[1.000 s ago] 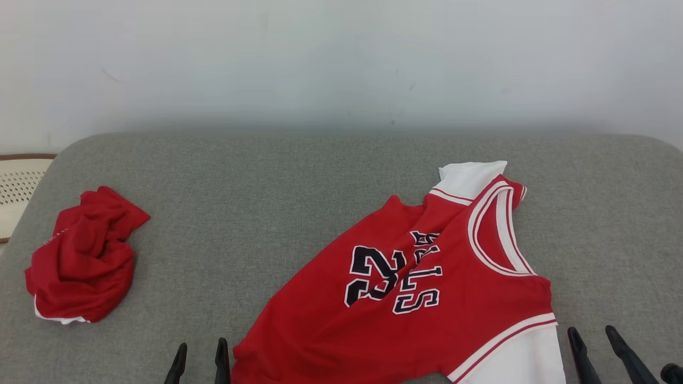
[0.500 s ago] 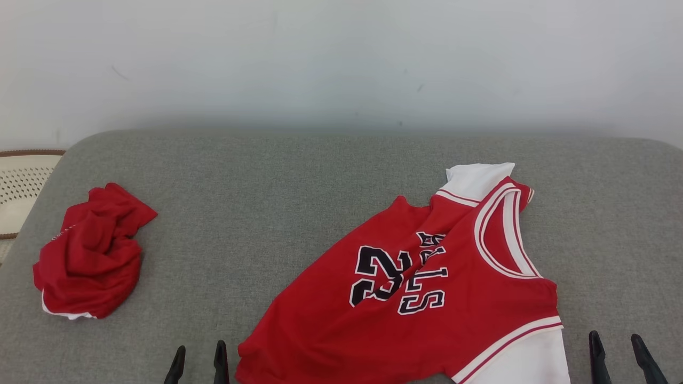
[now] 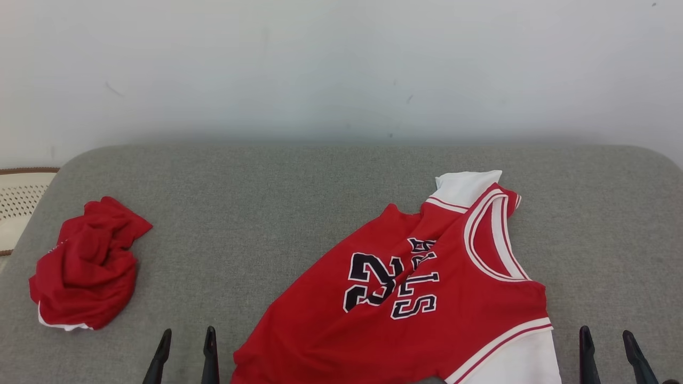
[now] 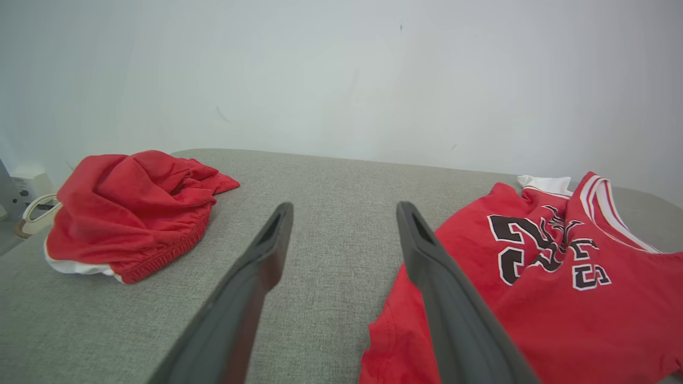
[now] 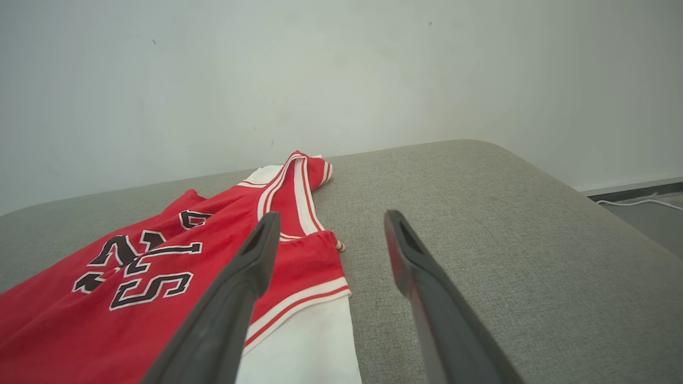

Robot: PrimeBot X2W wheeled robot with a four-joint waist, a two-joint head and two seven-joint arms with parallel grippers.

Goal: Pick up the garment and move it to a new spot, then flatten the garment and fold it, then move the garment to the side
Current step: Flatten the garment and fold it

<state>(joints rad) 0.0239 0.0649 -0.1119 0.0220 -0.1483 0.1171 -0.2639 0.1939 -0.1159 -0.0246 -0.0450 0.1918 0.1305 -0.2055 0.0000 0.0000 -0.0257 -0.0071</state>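
Observation:
A red jersey (image 3: 416, 298) with white sleeves and dark "23" lettering lies spread and creased on the grey padded surface (image 3: 267, 213), right of centre. My left gripper (image 3: 188, 336) is open at the near edge, just left of the jersey's hem. In the left wrist view the left gripper (image 4: 344, 213) has bare surface between its fingers, with the jersey (image 4: 560, 288) to its right. My right gripper (image 3: 606, 333) is open just right of the white sleeve. In the right wrist view the right gripper (image 5: 331, 218) holds nothing, and the jersey (image 5: 106, 298) lies to its left.
A second red garment (image 3: 85, 272) sits crumpled in a heap at the left end of the surface (image 4: 133, 208). A pale woven basket (image 3: 21, 197) stands beyond the left edge. A white wall runs behind. A cable (image 5: 635, 202) lies on the floor past the right end.
The head view has shifted slightly. Both grippers stay open; each has edged a little outward from the jersey, and the right one's fingers now stand straighter. The garments have not moved.

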